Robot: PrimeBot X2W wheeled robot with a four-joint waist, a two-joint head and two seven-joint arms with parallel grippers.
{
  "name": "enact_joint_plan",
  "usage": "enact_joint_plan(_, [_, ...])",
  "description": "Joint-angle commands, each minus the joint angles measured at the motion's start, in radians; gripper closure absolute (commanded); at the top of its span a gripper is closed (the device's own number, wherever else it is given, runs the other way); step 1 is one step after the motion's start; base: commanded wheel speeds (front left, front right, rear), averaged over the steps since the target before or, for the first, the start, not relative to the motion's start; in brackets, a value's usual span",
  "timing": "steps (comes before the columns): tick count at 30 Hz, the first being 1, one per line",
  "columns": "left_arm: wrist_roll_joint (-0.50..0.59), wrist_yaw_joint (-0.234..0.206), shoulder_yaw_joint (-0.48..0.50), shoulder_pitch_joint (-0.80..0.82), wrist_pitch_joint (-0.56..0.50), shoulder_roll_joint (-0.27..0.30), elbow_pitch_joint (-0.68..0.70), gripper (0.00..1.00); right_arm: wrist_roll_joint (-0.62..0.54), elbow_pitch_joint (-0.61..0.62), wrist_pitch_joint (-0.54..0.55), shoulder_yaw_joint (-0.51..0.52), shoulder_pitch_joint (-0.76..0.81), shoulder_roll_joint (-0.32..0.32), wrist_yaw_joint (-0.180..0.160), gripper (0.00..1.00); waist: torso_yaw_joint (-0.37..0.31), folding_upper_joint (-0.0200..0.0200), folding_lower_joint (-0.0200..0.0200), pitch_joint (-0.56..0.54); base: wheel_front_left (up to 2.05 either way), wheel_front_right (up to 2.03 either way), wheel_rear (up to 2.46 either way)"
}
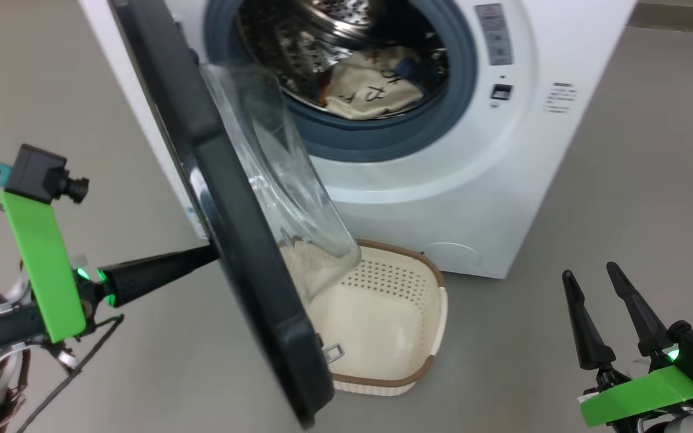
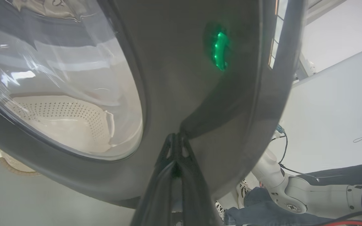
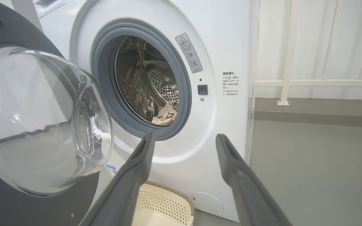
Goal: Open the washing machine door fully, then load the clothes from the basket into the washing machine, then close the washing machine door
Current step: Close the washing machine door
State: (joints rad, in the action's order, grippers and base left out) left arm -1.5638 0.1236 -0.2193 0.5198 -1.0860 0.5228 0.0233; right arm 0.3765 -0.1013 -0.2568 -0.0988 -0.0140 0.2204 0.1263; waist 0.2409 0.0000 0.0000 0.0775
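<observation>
Our left gripper (image 1: 209,253), fingers pressed together, touches the outer black rim of the door (image 1: 232,240). Our right gripper (image 1: 588,270) hangs spread and empty, well apart. The door stands partly open above the basket (image 1: 437,325), which sits on the floor (image 1: 623,180) just before the washing machine (image 1: 443,198). The clothes (image 1: 370,87) lie inside the drum (image 1: 298,36).

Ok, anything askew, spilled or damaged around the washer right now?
Nothing stands out. The clothes lie inside the washing machine, none on the visible floor. The basket stands upright in front of it, and the half-open door looks intact.
</observation>
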Motion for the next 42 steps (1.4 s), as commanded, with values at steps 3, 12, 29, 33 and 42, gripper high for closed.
enact_joint_plan(3, [0.009, 0.007, 0.041, 0.067, 0.021, 0.021, 0.025, 1.00, -0.003, 0.028, -0.005, -0.011, -0.002, 0.010, 0.004, 0.00, -0.071, 0.0000, 0.0000, -0.001, 0.00, 0.00, 0.00])
enact_joint_plan(12, [0.040, 0.007, 0.045, 0.089, 0.082, 0.005, -0.002, 1.00, -0.004, 0.035, -0.005, 0.009, -0.008, -0.001, 0.004, 0.00, -0.185, 0.0000, 0.0000, 0.019, 0.00, 0.00, 0.00])
enact_joint_plan(29, [0.056, 0.007, 0.033, 0.083, 0.151, 0.026, -0.025, 1.00, -0.006, 0.036, -0.005, 0.034, -0.022, -0.017, 0.004, 0.00, -0.224, 0.0000, 0.0000, 0.048, 0.00, 0.00, 0.00])
enact_joint_plan(33, [0.054, 0.007, 0.047, 0.044, 0.177, 0.043, -0.022, 1.00, -0.007, 0.037, -0.005, 0.031, -0.019, -0.021, 0.004, 0.00, -0.204, 0.0000, 0.0000, 0.038, 0.00, 0.00, 0.00])
enact_joint_plan(42, [0.062, 0.007, 0.081, -0.067, 0.263, 0.078, -0.011, 1.00, -0.006, 0.034, -0.005, 0.025, -0.006, -0.022, 0.004, 0.00, -0.165, 0.0000, 0.0000, 0.015, 0.00, 0.00, 0.00])
